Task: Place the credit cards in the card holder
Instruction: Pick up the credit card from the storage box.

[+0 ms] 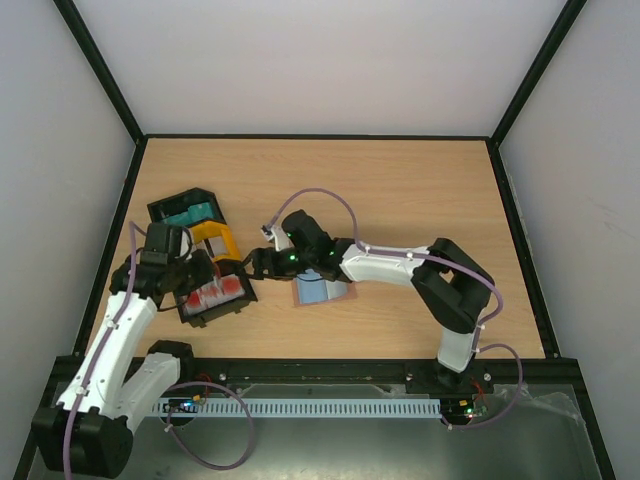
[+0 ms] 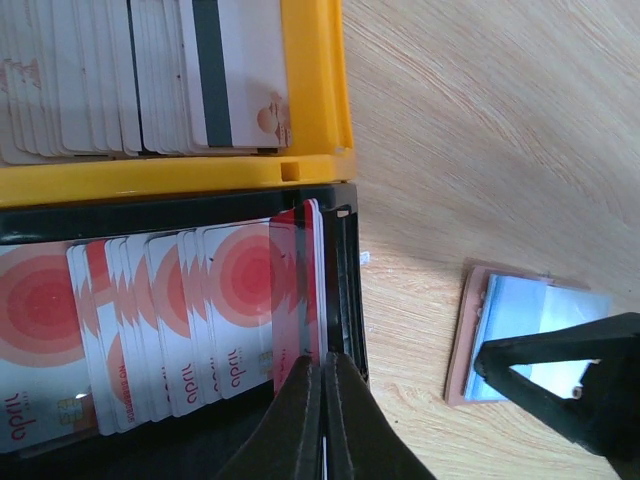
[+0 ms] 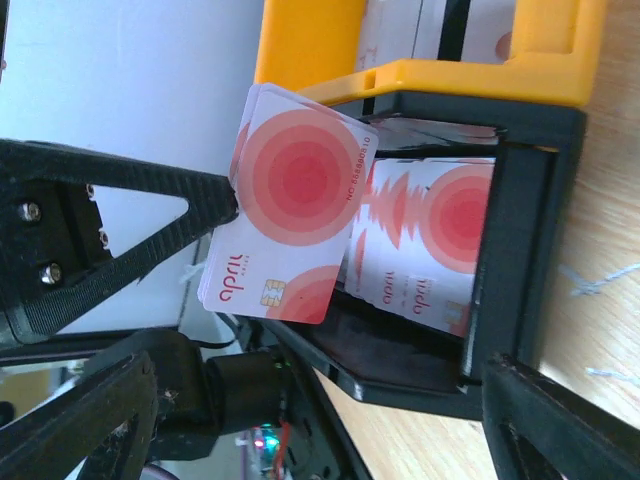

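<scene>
Looks like the handover step. Clamps two cards in left gripper, raised over tray, left of centre in top view. Shows right gripper wide apart, empty, beside it. Next calls for pinching the free edge, then sliding into holder, lying open at centre.

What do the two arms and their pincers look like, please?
Both the left arm and right arm have white shells, black joints and black bases, with a thin lilac cable looping along each. Small green lights glow near the right wrist. The left pincer and right pincer are black; the right one's fingers are flat triangles with a cut-out and screw heads.
</scene>
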`<state>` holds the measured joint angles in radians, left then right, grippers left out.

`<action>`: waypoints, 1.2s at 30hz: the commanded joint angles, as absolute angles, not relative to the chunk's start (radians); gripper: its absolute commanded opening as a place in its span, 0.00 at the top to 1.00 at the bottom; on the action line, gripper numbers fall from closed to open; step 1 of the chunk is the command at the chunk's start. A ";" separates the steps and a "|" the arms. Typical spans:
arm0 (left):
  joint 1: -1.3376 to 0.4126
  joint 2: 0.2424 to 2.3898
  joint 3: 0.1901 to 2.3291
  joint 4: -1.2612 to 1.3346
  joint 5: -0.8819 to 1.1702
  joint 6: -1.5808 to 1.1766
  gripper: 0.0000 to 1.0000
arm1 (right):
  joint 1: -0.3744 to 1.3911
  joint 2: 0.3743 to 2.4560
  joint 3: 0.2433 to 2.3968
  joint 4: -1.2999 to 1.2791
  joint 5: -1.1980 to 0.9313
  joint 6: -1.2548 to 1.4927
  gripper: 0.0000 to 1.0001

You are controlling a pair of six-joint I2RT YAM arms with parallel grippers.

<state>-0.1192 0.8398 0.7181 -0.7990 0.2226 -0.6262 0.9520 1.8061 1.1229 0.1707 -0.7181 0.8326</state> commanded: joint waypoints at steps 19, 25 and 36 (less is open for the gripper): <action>-0.019 0.748 0.816 -0.791 0.463 -0.609 0.97 | 0.960 1.887 1.153 0.535 -0.853 1.161 0.16; 0.034 0.734 0.828 -0.743 0.582 -0.644 0.97 | 0.960 1.916 1.181 0.675 -0.903 1.276 0.23; 0.086 0.735 0.805 -0.713 0.673 -0.692 0.97 | 0.943 1.931 1.117 1.073 -0.918 1.547 0.55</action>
